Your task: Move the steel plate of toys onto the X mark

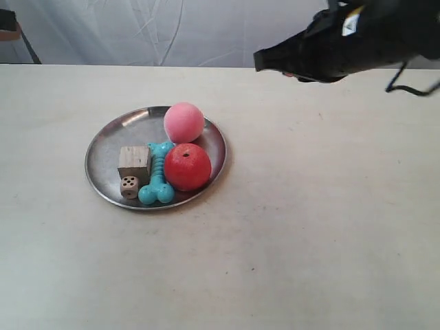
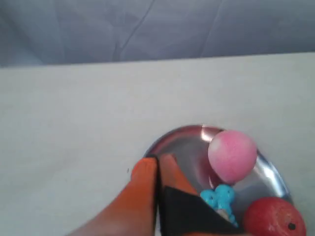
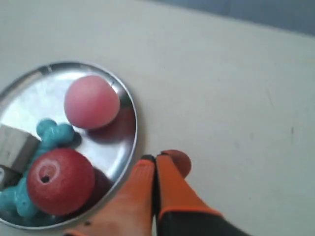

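Note:
The steel plate (image 1: 103, 148) lies left of centre on the table. It holds a pink ball (image 1: 183, 122), a red apple-like ball (image 1: 187, 167), a turquoise bone (image 1: 159, 180), a pale wooden cube (image 1: 134, 162) and a small die (image 1: 128, 186). My left gripper (image 2: 157, 160) is shut and empty, its orange tips seen over the plate's rim (image 2: 172, 135); the exterior view shows only a bit of it at the top left edge. My right gripper (image 3: 155, 160) is shut and empty, beside the plate's rim (image 3: 132, 132) and outside it. A faint dark speck (image 1: 320, 117) right of the plate is too small to tell if it is the X mark.
The black arm at the exterior view's right (image 1: 337, 41) hangs high over the far right of the table. A pale cloth backdrop (image 1: 172, 31) closes the far edge. Bare table (image 1: 309, 227) lies right of and in front of the plate.

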